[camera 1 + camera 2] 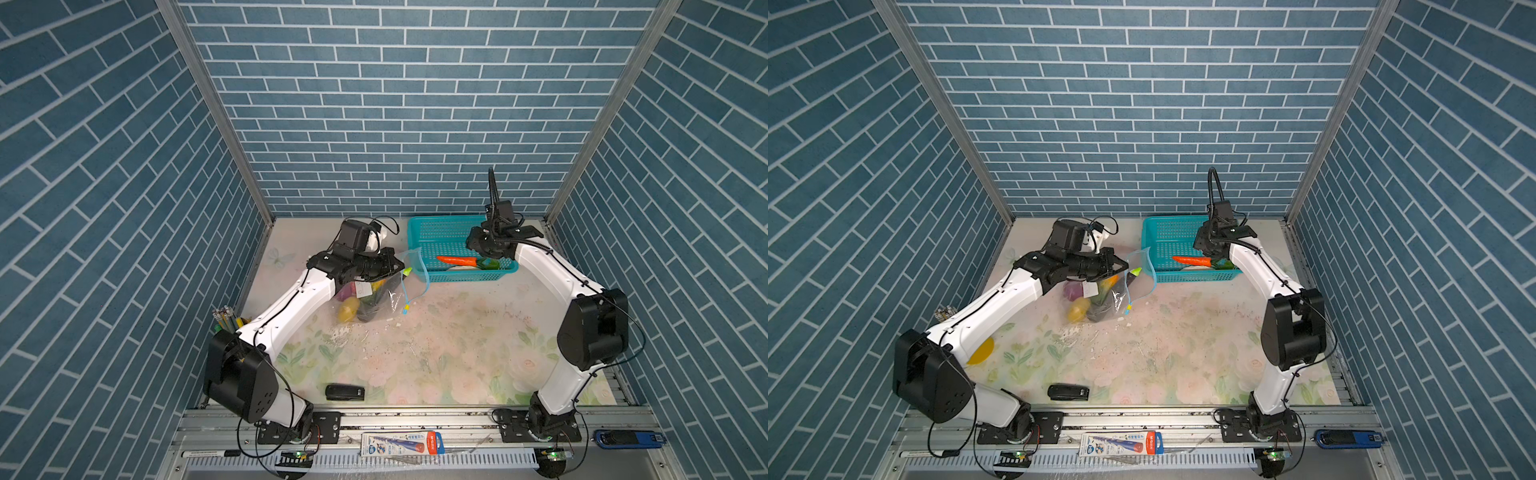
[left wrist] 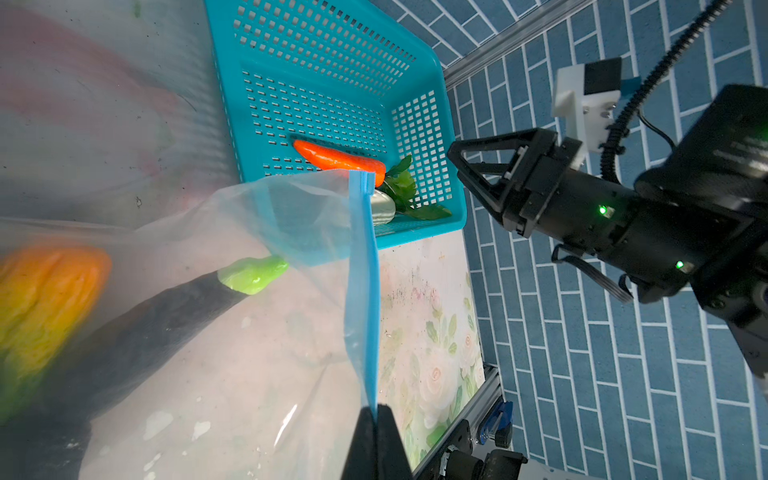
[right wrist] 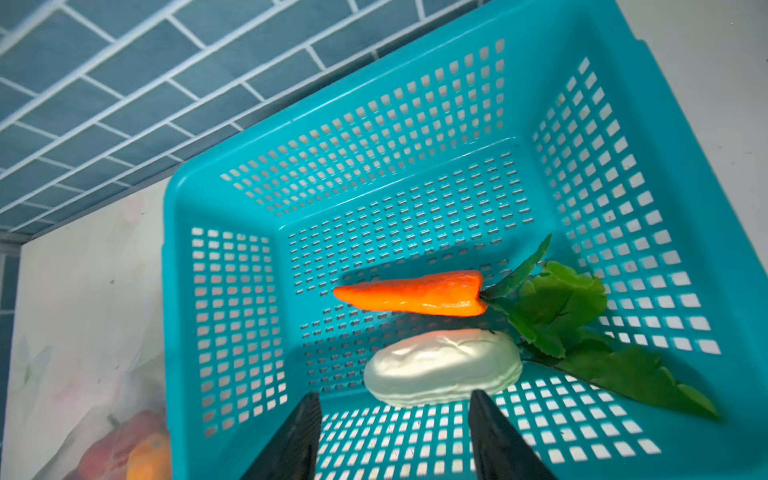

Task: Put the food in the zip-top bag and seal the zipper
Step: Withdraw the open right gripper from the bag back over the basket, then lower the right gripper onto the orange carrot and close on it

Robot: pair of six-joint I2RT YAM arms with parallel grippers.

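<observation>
My left gripper [image 2: 376, 409] is shut on the light-blue zipper [image 2: 365, 270] strip of the zip-top bag [image 2: 249, 374], holding that edge up so the mouth gapes toward the basket. Through the plastic I see food: a yellow piece [image 1: 348, 309], a purple piece [image 1: 345, 291], an orange-yellow piece [image 2: 45, 291] and a dark piece with a green tip [image 2: 253, 274]. The yellowish slider tab [image 1: 406, 308] hangs at the strip's lower end. My right gripper [image 3: 395, 401] is open above the teal basket [image 3: 174, 291], just short of a white piece [image 3: 442, 365]. An orange carrot [image 3: 415, 293] with green leaves [image 3: 561, 307] lies beyond it.
The basket [image 1: 440, 232] stands at the back of the table, right of the bag. A black device [image 1: 345, 392] lies near the front edge. A cup of pencils [image 1: 224, 320] stands at the left wall. A packaged item [image 1: 401, 444] and a blue tool [image 1: 627, 439] lie on the front rail.
</observation>
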